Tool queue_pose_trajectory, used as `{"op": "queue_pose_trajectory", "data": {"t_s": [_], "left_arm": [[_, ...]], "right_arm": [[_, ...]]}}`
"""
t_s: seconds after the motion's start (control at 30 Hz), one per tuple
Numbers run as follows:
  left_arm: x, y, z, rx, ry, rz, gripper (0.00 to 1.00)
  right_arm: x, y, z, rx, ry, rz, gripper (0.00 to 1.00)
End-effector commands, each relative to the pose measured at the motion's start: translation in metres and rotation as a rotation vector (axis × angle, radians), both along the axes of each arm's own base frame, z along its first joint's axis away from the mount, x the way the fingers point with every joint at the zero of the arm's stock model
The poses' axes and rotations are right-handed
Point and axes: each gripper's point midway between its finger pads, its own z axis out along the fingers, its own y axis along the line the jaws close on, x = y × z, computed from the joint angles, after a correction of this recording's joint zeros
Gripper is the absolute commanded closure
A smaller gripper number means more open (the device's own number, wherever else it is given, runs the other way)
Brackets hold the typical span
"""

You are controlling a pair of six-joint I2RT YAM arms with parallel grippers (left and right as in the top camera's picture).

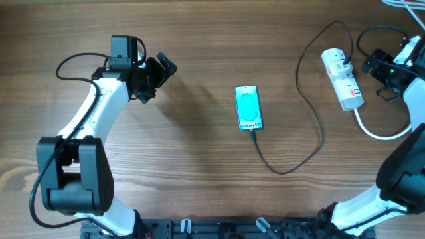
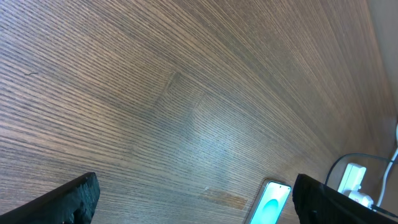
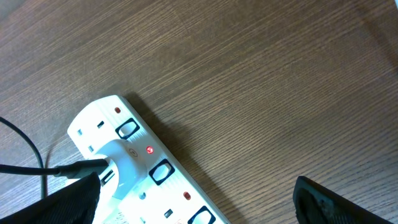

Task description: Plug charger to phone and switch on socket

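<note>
The phone point(image 1: 248, 107) lies flat mid-table, screen lit teal; its top also shows in the left wrist view point(image 2: 272, 203). The thin black charger cable point(image 1: 312, 113) runs from the phone's near end, where its plug sits at the port, in a loop to the white adapter point(image 1: 340, 64) on the socket point(image 1: 344, 81). In the right wrist view the socket point(image 3: 168, 186) shows one red light lit beside the adapter point(image 3: 118, 165). My left gripper point(image 1: 161, 72) is open, far left of the phone. My right gripper point(image 1: 373, 65) is open, just right of the socket.
A thick white cord point(image 1: 378, 133) trails from the socket's near end toward the right edge. Further cables lie at the top right corner point(image 1: 398, 5). Bare wood table point(image 1: 199, 166) lies between the arms.
</note>
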Motion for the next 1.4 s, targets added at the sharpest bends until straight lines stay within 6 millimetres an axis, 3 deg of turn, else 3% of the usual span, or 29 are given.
{"op": "queue_pose_trajectory", "data": {"t_s": [0.0, 0.4, 0.57, 0.67, 0.77, 0.87, 1.0, 1.17, 1.27, 1.37], "left_arm": [[0.001, 0.004, 0.004, 0.020, -0.018, -0.005, 0.00], [-0.001, 0.004, -0.012, 0.023, 0.021, -0.006, 0.00], [0.001, 0.016, -0.016, 0.097, 0.020, 0.029, 0.00], [0.011, 0.011, -0.011, 0.190, -0.076, -0.096, 0.00], [0.026, -0.006, 0.000, 0.270, -0.217, -0.257, 0.00], [0.028, -0.027, 0.006, 0.370, -0.312, -0.438, 0.00], [0.026, -0.038, 0.022, 0.436, -0.393, -0.558, 0.00], [0.022, -0.020, 0.069, 0.543, -0.483, -0.507, 0.00], [0.000, -0.004, 0.070, 0.570, -0.505, -0.466, 0.00], [-0.025, 0.014, 0.052, 0.580, -0.538, -0.420, 0.00]], "right_arm": [[0.004, 0.002, -0.004, 0.007, 0.002, 0.021, 0.00], [0.004, 0.002, -0.004, 0.007, 0.002, 0.021, 0.00], [0.004, 0.002, -0.004, 0.007, 0.002, 0.021, 0.00], [0.004, 0.002, -0.004, 0.007, 0.002, 0.021, 0.00], [0.004, 0.002, -0.004, 0.007, 0.002, 0.021, 0.00], [0.004, 0.002, -0.004, 0.007, 0.001, 0.020, 0.00], [0.004, 0.002, -0.004, 0.007, 0.002, 0.021, 0.00], [0.004, 0.002, -0.004, 0.007, 0.002, 0.021, 0.00], [0.004, 0.002, -0.004, 0.007, 0.002, 0.021, 0.00], [0.004, 0.002, -0.004, 0.007, 0.002, 0.021, 0.00]]}}
